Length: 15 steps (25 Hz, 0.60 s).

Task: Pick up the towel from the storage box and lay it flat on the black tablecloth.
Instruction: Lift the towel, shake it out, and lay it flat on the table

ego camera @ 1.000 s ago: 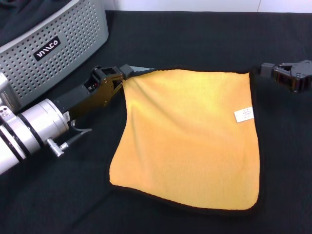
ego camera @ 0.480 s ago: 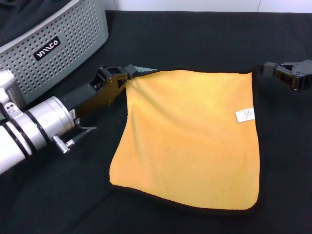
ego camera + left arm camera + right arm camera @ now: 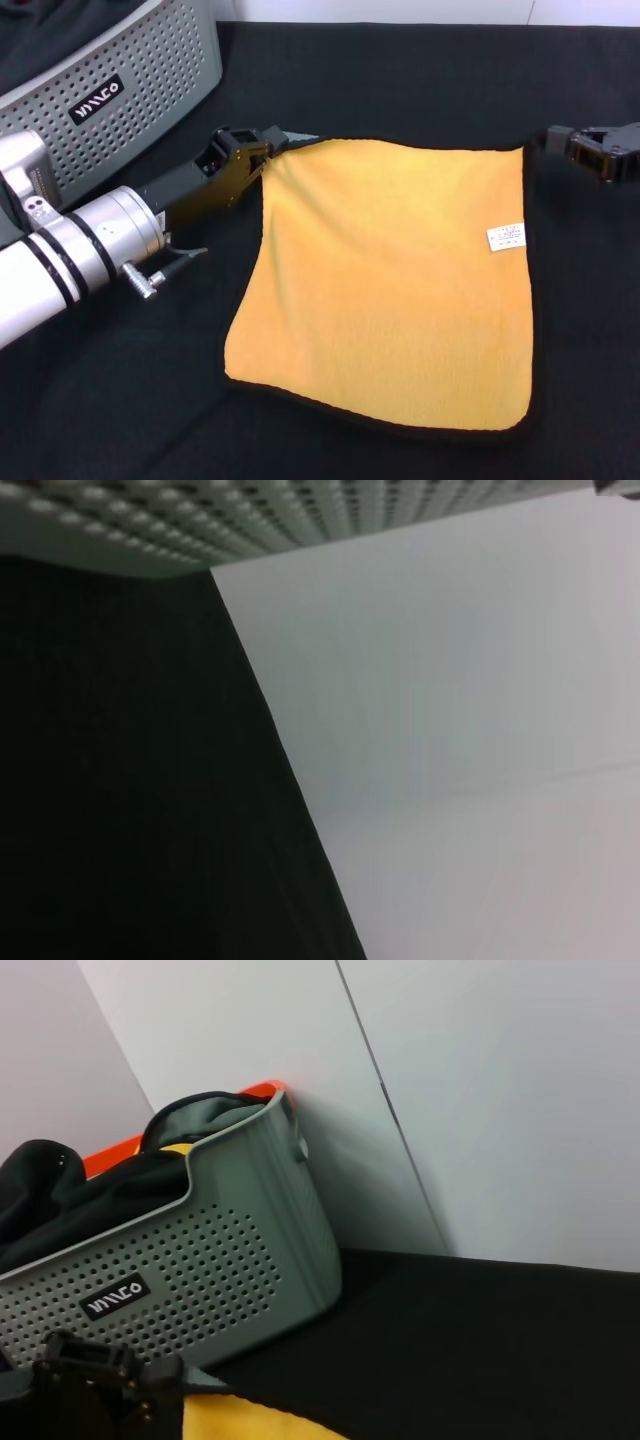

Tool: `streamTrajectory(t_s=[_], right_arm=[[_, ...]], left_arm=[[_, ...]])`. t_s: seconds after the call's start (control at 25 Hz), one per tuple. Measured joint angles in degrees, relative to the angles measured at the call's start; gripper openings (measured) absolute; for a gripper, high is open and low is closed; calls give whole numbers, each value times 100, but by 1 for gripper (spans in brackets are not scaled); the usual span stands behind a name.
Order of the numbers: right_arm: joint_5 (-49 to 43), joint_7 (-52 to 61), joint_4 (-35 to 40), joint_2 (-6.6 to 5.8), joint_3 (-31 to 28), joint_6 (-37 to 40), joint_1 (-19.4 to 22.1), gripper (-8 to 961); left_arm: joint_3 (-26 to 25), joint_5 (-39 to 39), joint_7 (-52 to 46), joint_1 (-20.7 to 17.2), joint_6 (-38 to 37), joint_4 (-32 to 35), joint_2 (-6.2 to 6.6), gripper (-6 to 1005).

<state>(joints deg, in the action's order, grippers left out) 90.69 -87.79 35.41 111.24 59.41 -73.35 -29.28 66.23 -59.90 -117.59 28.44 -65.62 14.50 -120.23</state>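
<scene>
The yellow-orange towel [image 3: 390, 280] lies spread on the black tablecloth [image 3: 400, 80], its white label [image 3: 507, 237] near the right edge. My left gripper [image 3: 272, 140] is shut on the towel's far left corner, where a sliver of grey reverse sticks out. At the far right corner my right gripper [image 3: 548, 140] grips the black edging. The grey storage box [image 3: 110, 100] stands at the far left. The right wrist view shows the storage box [image 3: 220, 1270], a strip of the towel [image 3: 250, 1422] and the left gripper [image 3: 100, 1380].
Dark fabric [image 3: 90, 1190] fills the storage box, and an orange rim shows behind it. A white wall rises behind the table. In the left wrist view only the box wall [image 3: 250, 520], the tablecloth [image 3: 130, 780] and the wall appear.
Both grippers have shifted a little to the right and away from me, and the towel's far edge and label have moved along with them.
</scene>
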Motion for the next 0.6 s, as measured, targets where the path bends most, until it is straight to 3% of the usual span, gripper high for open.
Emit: streamTrajectory(t_s=[0.44,0.6], right_arm=[[1,-102,1,-26,24,243,-57,47],[62,-397,1,44,-134,311,-35,48]], left_arm=[[16,0,7,117,400,2,2,142],[12,-2,58,147,464,5,0,167]])
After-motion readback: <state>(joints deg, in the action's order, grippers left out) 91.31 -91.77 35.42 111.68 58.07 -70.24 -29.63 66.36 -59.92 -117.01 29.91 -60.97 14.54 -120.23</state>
